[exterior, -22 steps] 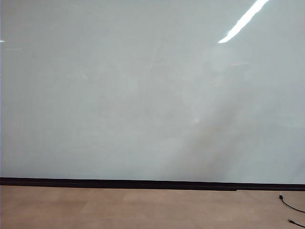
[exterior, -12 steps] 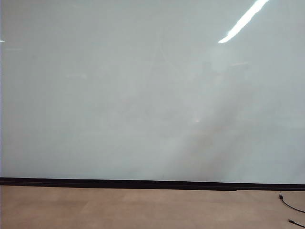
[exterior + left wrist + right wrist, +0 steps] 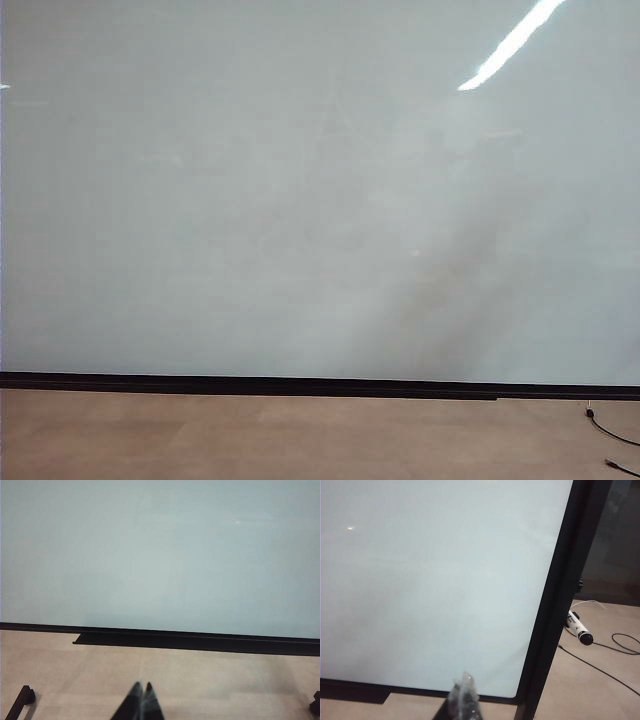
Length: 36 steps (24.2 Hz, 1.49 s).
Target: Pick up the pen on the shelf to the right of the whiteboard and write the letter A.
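We only catch the fingertips here. Our left gripper (image 3: 142,689) has its jaws pressed together, pointing forward, holding nothing. Our right gripper (image 3: 465,685) looks the same (bit blurry), jaws together and empty. Neither shows in the exterior view.

Pen (image 3: 580,628) lies on shelf (image 3: 600,690) beside whiteboard (image 3: 435,580).

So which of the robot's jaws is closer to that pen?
Right. The right gripper faces the whiteboard's right edge, with the pen just beyond it. The left gripper sees no pen.
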Available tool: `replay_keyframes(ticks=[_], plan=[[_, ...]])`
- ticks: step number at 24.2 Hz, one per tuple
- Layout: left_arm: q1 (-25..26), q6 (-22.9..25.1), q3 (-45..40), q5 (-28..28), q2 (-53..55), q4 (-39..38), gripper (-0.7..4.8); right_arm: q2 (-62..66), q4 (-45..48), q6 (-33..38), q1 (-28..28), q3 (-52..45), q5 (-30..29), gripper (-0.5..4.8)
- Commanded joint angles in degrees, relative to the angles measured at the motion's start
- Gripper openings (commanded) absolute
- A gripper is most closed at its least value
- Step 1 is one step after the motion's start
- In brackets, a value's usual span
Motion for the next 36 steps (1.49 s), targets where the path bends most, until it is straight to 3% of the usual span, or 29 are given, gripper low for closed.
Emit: replay_keyframes(ticks=[1,5,10,13,17,22,28,36], plan=[[-0.02,0.26,0.17,0.22,0.02,0.35,-0.04,0.00,-3.34,0.11,-0.04,0.24,0.52,-0.08],[-0.02,0.26,0.17,0.22,0.02,0.35,-0.04,0.00,-10.51,1.25,-0.04,0.17,6.45,-0.03],[-0.02,0.26,0.17,0.22,0.02,0.35,-0.04,0.00,-10.47,1.22,-0.04,0.17,14.71,0.37],[-0.02,0.26,0.17,0.22,0.02,0.35,-0.04,0.00,-8.81,1.11,-0.04,0.20,18.49,1.78],[-0.02,0.26,0.17,0.22,0.02,0.35,-0.05,0.00,-8.17,-0.63,-0.07,0.17,18.34,3.52],[-0.02,0.24,0.17,0.22,0.02,0.35,-0.05,0.00,-4.92,-4.09,-0.07,0.17,18.38,4.67],[-0.02,0.26,0.17,0.22,0.02,0.35,-0.04,0.00,-0.28,-9.01,-2.27,0.20,17.44,4.78],[-0.02,0.26,0.17,0.22,0.02,0.35,-0.04,1.88,2.56,-1.88,-16.46,0.20,2.38,4.79]])
